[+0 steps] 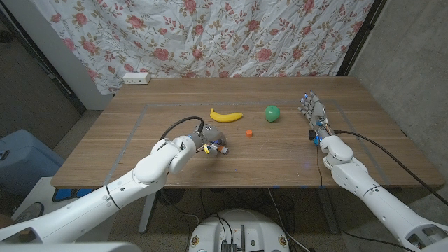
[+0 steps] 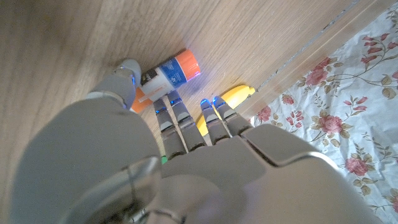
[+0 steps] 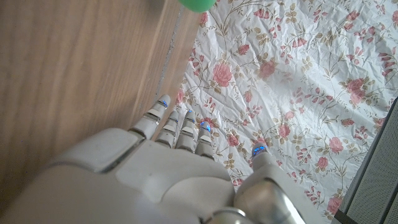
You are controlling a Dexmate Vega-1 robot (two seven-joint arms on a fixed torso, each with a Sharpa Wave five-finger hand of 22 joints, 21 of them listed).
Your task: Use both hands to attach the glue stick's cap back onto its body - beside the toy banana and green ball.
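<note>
Glue stick (image 2: 169, 73): white body w/ blue label and orange end, lying on its side on the wooden table (image 1: 140, 150), near the front-left of centre, right at the left hand's fingertips. Its small orange cap (image 1: 249, 132) sits apart on the table, between the body and the green ball (image 1: 271, 113), w/ the toy banana (image 1: 226, 115) just behind.

Left hand (image 1: 210, 143) is over the glue body. In the left wrist view its fingers (image 2: 176, 115) reach down toward the tube and the thumb sits beside the end opposite the orange one; whether it has actually closed on the tube can't be told.

Right hand (image 1: 313, 112) is at the table's right side, well apart from the cap, fingers apart and extended, holding nothing. The right wrist view shows the same: fingers straight, nothing in them.

Progress, judged from this: early. Cap is off and untouched; body is at most just being grasped. Left to do: secure the body, pick up the cap w/ the right hand, bring both together, press on.

Writing: the blue label has print, too blurred to read; no brand legible.
</note>
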